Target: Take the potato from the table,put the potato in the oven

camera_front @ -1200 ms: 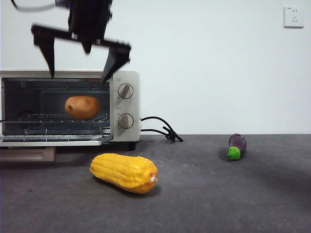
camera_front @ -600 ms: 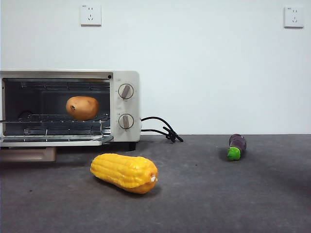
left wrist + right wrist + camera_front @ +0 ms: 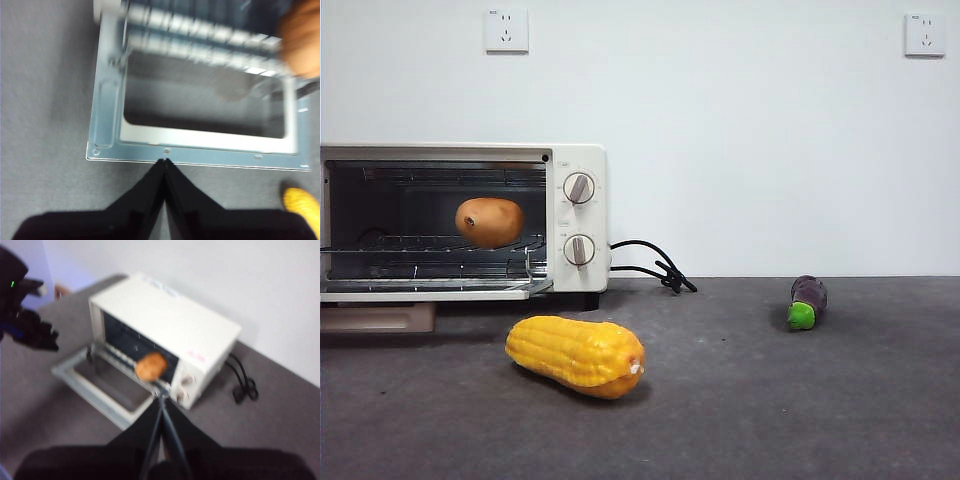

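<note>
The potato (image 3: 489,221) lies on the wire rack inside the cream-white oven (image 3: 594,218), whose door hangs open. No gripper touches it. My left gripper (image 3: 164,161) is shut and empty, hovering over the front edge of the lowered oven door (image 3: 106,105), with the potato (image 3: 303,42) blurred at the far side. My right gripper (image 3: 161,399) is shut and empty, high above the table (image 3: 770,400), facing the oven (image 3: 165,320) and the potato (image 3: 151,366) from a distance. Neither arm shows in the front view.
A yellow corn cob (image 3: 576,355) lies on the table in front of the oven, and its tip (image 3: 303,202) shows beside my left gripper. A purple eggplant (image 3: 807,300) lies at the right. The black cord (image 3: 653,265) trails from the oven.
One second ago an open gripper hung above the oven in the front view; it has since risen out of that view. The potato has stayed on the rack.
</note>
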